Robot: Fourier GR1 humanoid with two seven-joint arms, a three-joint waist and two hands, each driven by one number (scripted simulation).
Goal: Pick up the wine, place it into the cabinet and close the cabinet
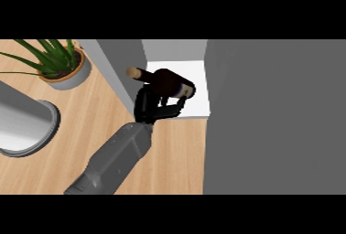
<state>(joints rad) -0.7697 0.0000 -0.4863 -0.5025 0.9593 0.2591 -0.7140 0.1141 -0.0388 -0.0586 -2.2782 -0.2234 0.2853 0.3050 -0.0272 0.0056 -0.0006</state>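
The wine bottle (164,81) is lying tilted over the white cabinet shelf (196,109), its tan cork end pointing left toward the cabinet's grey side wall (121,68). A black hand (157,106) is curling its fingers round the bottle's dark body from below, clamping it. Which hand it is cannot be told; its grey forearm is slanting up from the lower left across the wooden counter (74,114). The open grey cabinet door (277,119) is filling the right side. A potted plant (57,61) and a grey cylinder (24,125) are standing well to the left
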